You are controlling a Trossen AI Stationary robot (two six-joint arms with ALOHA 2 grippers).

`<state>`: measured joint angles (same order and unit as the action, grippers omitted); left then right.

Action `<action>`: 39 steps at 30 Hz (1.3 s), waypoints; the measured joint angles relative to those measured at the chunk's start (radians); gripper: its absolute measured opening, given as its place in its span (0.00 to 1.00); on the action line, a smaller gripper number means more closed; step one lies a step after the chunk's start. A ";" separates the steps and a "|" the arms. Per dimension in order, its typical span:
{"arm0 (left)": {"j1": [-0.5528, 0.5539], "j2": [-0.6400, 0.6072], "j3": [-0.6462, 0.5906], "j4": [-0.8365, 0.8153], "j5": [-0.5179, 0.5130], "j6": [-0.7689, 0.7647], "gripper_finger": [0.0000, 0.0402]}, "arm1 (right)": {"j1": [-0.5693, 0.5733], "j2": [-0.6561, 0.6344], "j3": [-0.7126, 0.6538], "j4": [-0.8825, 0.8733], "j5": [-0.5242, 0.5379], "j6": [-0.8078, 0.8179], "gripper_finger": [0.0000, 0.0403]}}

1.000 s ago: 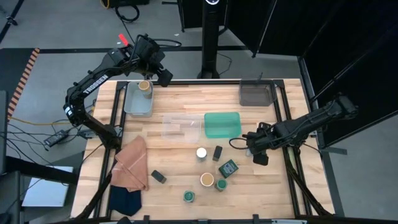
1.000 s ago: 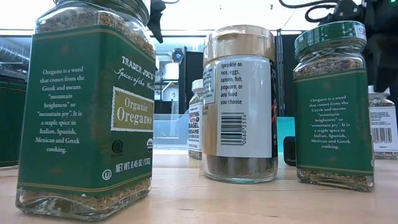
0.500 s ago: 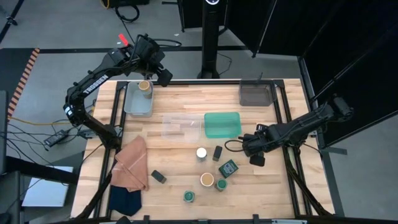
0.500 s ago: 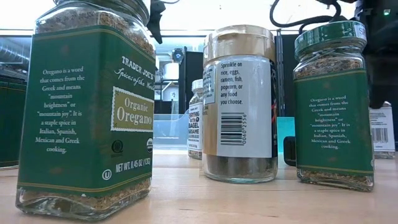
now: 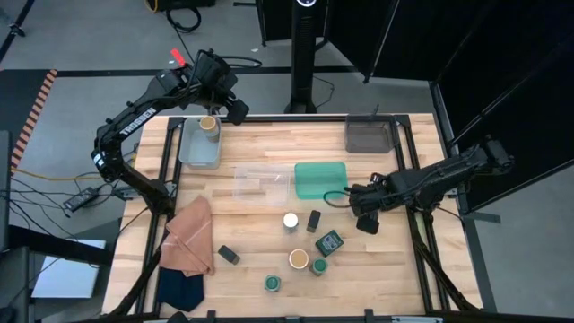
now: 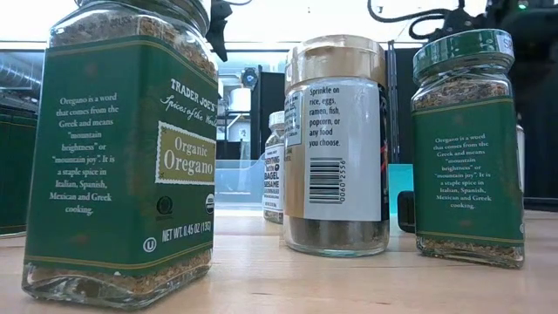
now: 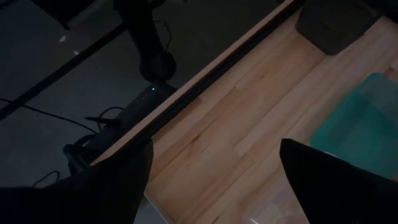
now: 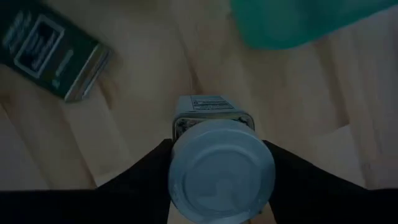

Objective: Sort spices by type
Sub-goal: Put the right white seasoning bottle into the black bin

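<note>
Wooden counter (image 5: 269, 148) on a dark studio floor. Sorting barely begun. Only one spice seen in a tray: tan-lid jar (image 5: 208, 125) in grey tray (image 5: 193, 151), far left corner. Left jaws spread wide and holding nothing, hanging well above that tray.

Loose mid-counter, none grouped yet:
- white-lid jar (image 5: 291, 220), beside black tin (image 5: 313, 220)
- green tin (image 5: 328, 241)
- second tan jar (image 5: 298, 259), touching or nearly touching green-lid jar (image 5: 317, 266)
- lone green jar (image 5: 273, 283) near front edge
- second black tin (image 5: 228, 255) just beside orange cloth (image 5: 188, 238)

Right arm (image 5: 430, 179) low over counter, right of teal tray (image 5: 320, 179). Right jaws clenched on a pale-lidded jar (image 8: 221, 169), lid toward wrist camera. Likely lifted, though contact with counter hard to judge. Destination not yet shown.

Against a second ago:
- right jaws narrowed from wide onto the jar
- right arm drawn up-counter, closer to teal tray
- labelled jar at far right of low view gone from its spot
- left arm and every loose spice unmoved
</note>
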<state>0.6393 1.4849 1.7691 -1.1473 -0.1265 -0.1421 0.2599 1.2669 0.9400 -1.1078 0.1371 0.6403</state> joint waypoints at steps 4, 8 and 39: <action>0.000 0.000 0.000 0.000 0.000 0.000 0.89 | -0.060 -0.038 0.059 -0.079 0.033 -0.007 0.52; 0.000 0.000 0.000 0.000 0.000 -0.001 0.89 | -0.140 -0.073 0.129 -0.174 0.111 -0.030 0.52; 0.000 0.000 0.000 0.000 -0.024 -0.020 0.89 | -1.068 0.230 0.231 0.181 0.143 -0.458 0.52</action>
<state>0.6395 1.4849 1.7691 -1.1475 -0.1503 -0.1623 -0.8079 1.4966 1.1709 -0.9267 0.2805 0.1820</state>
